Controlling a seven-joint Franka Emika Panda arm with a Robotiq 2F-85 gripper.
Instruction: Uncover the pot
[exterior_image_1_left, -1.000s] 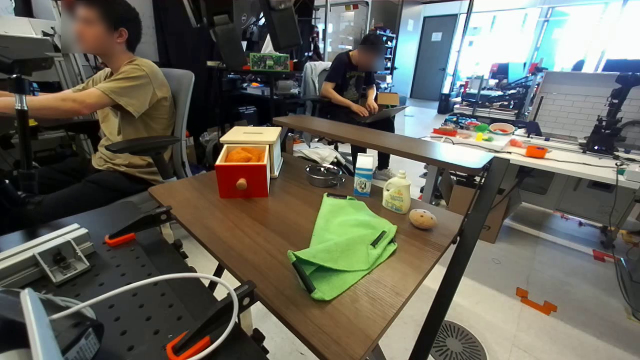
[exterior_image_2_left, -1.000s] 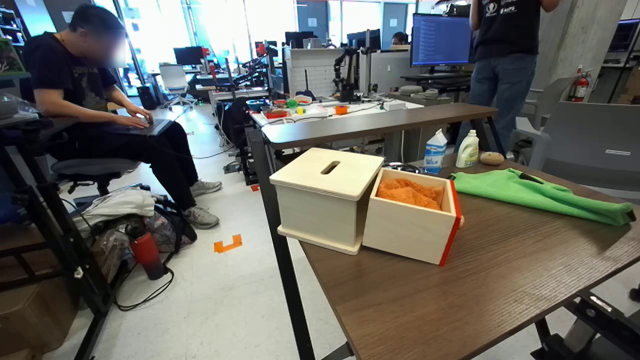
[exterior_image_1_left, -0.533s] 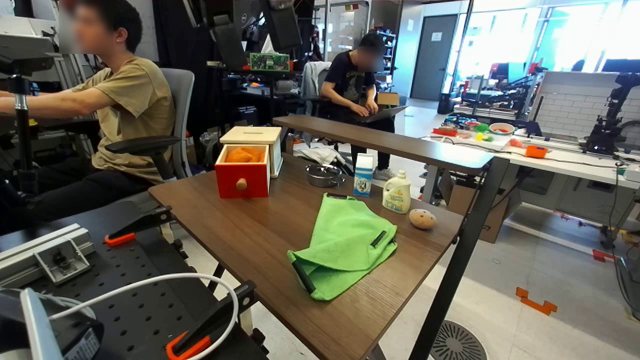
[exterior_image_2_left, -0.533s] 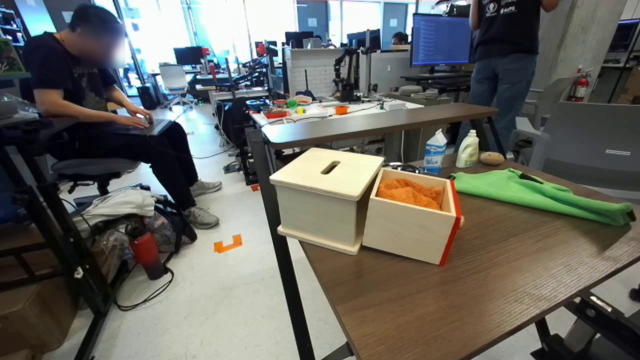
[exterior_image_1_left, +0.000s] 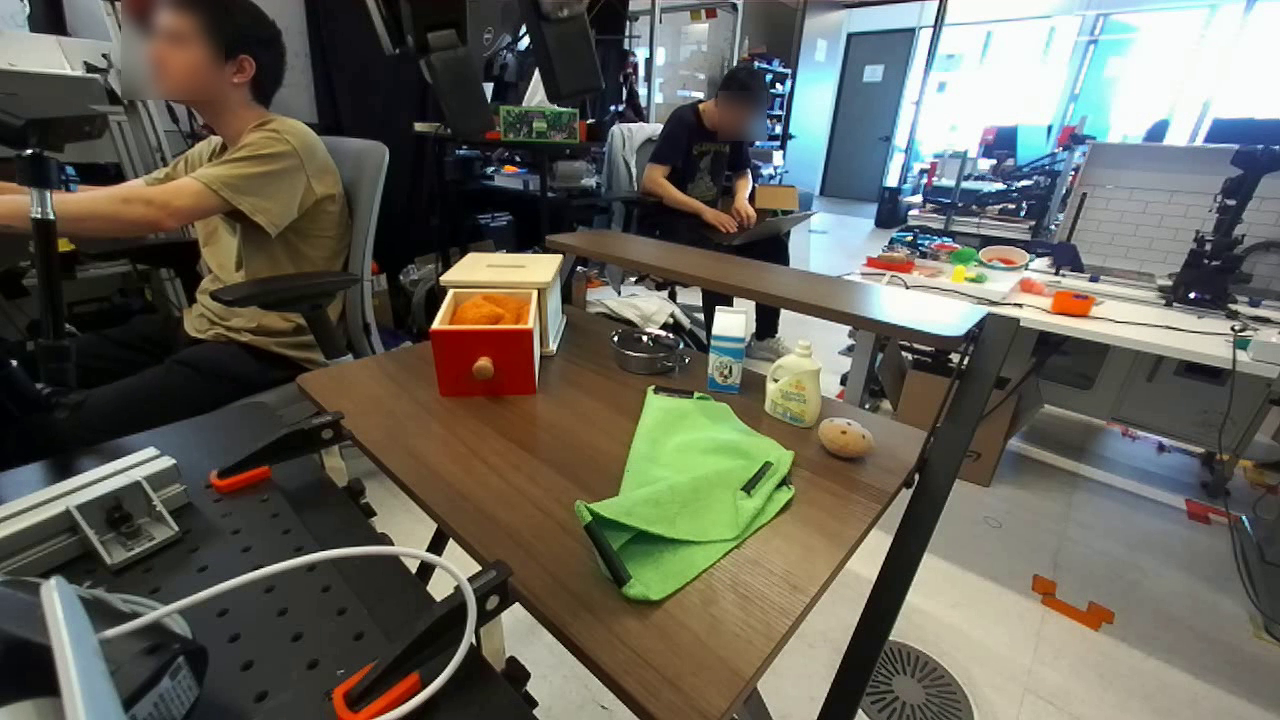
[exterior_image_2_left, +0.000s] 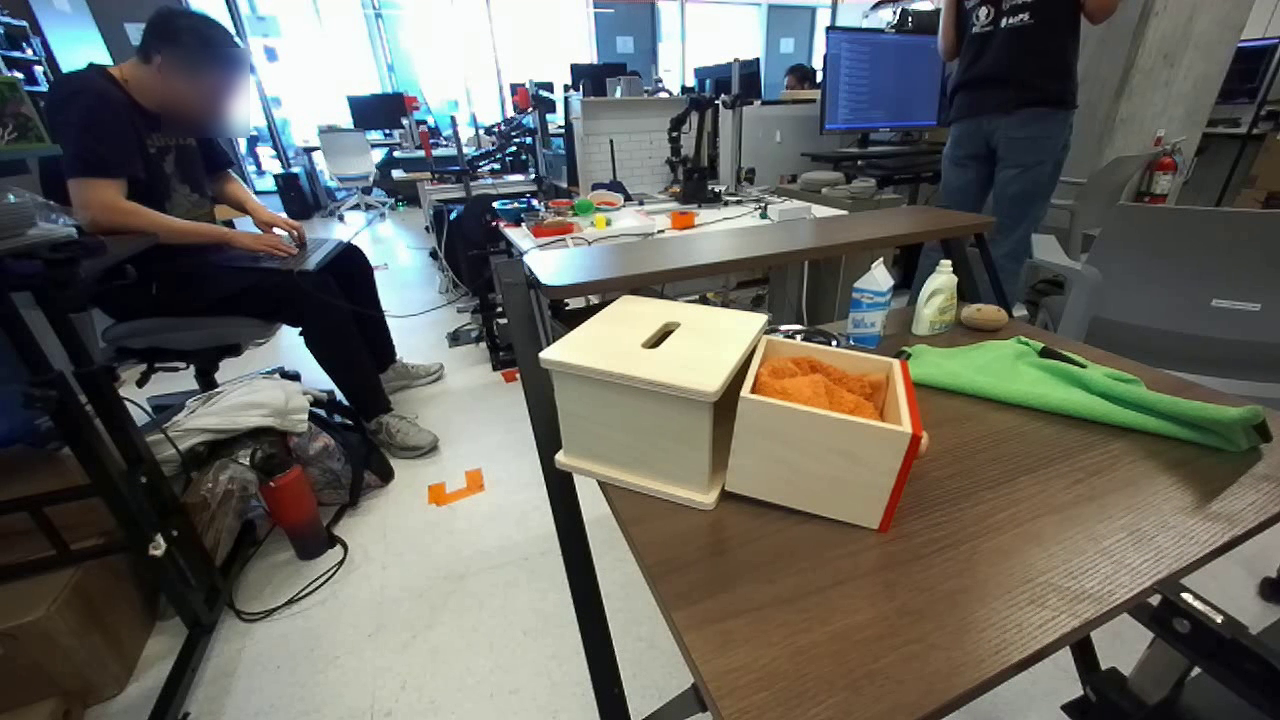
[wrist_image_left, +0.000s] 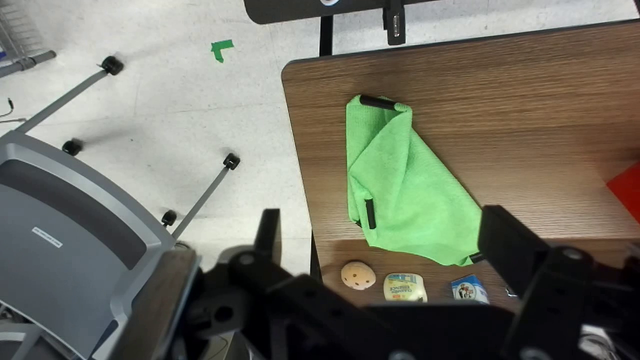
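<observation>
Holding the hand (wrist_image_left: 382, 215) widely spread, gripping nothing; seeing the pot (exterior_image_1_left: 647, 354) at mid-frame in an exterior view; probably needing centring above, uncovering by straight lifting, sparing the carton (exterior_image_1_left: 727, 350).

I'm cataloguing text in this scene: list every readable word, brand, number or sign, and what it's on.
"MILK": carton
"ESSENCE", below what looks like "CLEANER": bottle
Too small or blurred: shirt prints, monitor text, chair label, door signs, device sticker and remaining label print.
No number is readable.

The pot (exterior_image_1_left: 646, 357) is silver, the cloth (wrist_image_left: 412, 200) green, the table (wrist_image_left: 525, 115) brown.
</observation>
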